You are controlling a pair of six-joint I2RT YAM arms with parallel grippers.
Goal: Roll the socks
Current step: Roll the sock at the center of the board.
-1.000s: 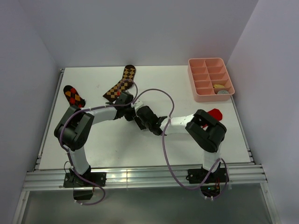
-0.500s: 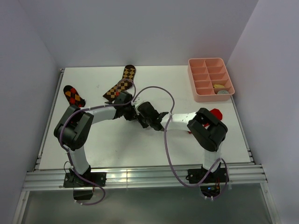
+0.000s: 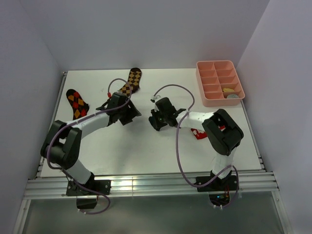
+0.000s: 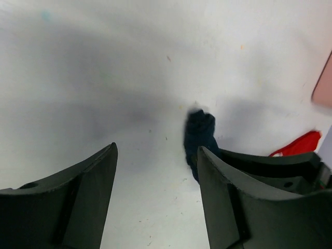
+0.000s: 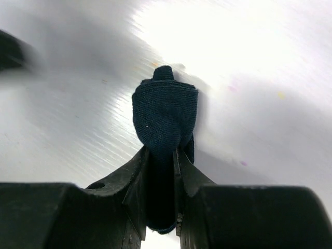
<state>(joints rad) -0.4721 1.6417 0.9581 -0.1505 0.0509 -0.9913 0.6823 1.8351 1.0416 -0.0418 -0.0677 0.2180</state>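
Pinching the small dark navy rolled sock [image 5: 165, 111] in my right gripper [image 5: 163, 155]; left gripper [image 4: 155, 155] gapes empty. I'd carry it level so the roll doesn't unwind.

"How's the left arm sitting?"
"Elbow out to its side, forearm angled inward. The left gripper [image 4: 155, 150] has its fingers wide apart, holding nothing."
"And the right arm?"
"Forearm stretched leftward, with the right gripper [image 5: 162, 155] pinched on a navy sock [image 5: 165, 111], apart from the other."
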